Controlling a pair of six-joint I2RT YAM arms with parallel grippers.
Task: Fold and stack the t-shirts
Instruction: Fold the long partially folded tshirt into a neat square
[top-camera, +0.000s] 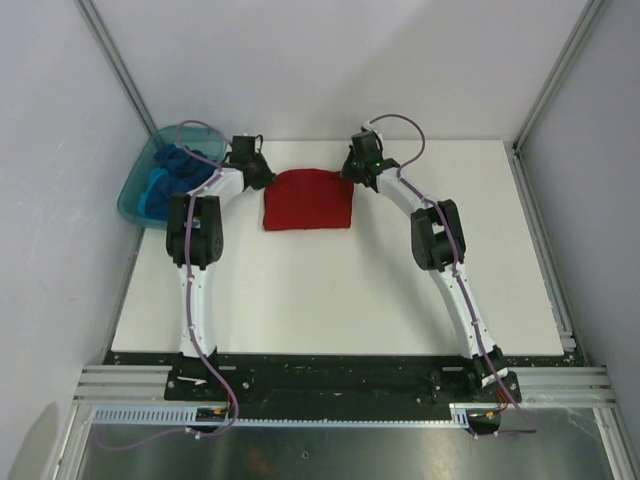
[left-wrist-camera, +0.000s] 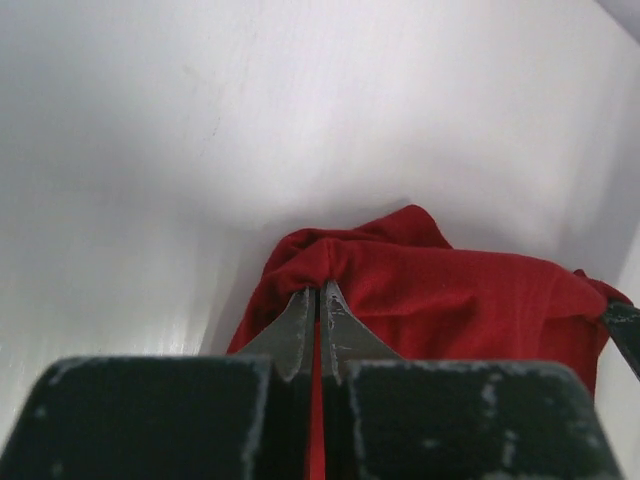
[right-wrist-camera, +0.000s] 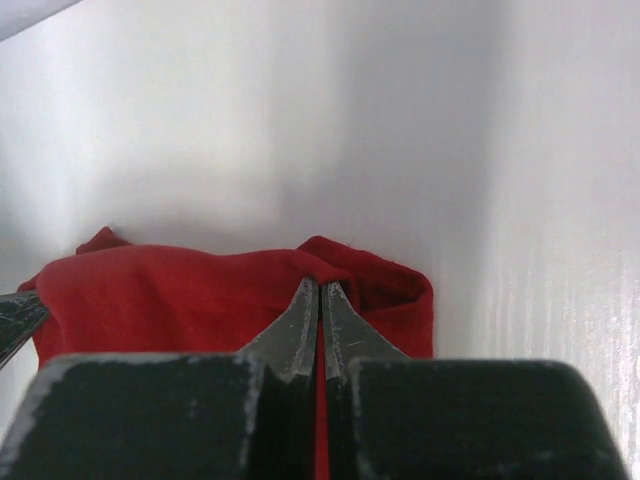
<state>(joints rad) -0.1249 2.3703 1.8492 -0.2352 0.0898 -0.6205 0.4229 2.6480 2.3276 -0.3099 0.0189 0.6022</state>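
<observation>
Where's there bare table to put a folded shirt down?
Free: the white table's middle, on the near side of the red t-shirt, and its far-right corner. Crowded: the far edge, where left gripper and right gripper pinch the shirt, beside the teal tub.

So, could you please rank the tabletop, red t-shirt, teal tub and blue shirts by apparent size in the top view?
1. tabletop
2. teal tub, though the left arm hides part of the tub
3. red t-shirt
4. blue shirts, bundled inside the tub
</observation>
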